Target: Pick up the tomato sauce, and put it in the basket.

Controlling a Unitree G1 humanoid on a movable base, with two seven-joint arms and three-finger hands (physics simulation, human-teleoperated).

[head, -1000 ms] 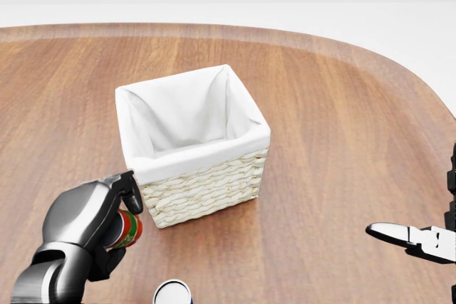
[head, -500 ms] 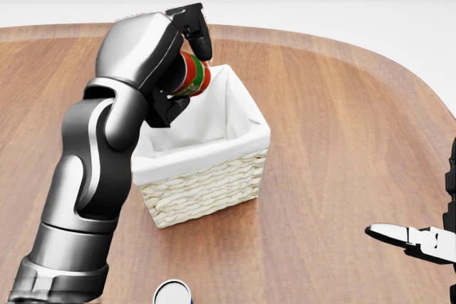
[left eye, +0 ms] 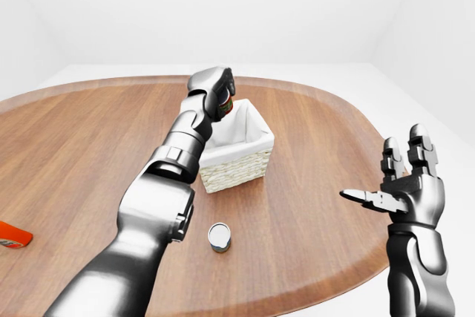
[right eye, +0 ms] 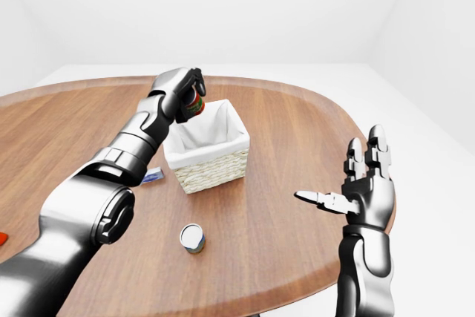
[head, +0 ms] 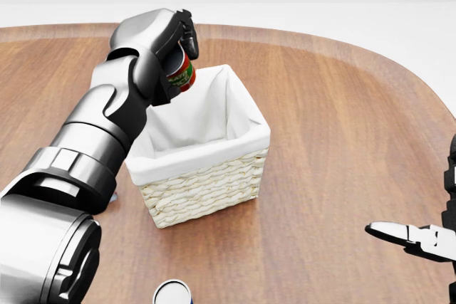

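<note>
The tomato sauce can (head: 182, 75), with a red and green label, is held tilted in the air over the upper-left corner of the basket. My left hand (head: 177, 56) is shut on it, fingers wrapped over its top, and most of the can is hidden by the hand. The wicker basket (head: 206, 189) with a white cloth liner stands in the middle of the wooden table; nothing shows inside it. My right hand (right eye: 355, 192) hovers open at the table's right edge, palm sideways, holding nothing.
A small silver-topped can (right eye: 193, 237) stands on the table below the basket. A blue and white packet (right eye: 154, 176) lies left of the basket. An orange-red packet (left eye: 11, 235) lies at the far left. The table's rounded edge (head: 399, 62) curves along the right.
My left arm has lifted the can from table height beside the basket's lower-left corner up over the basket's upper-left rim. The right hand has stayed put.
</note>
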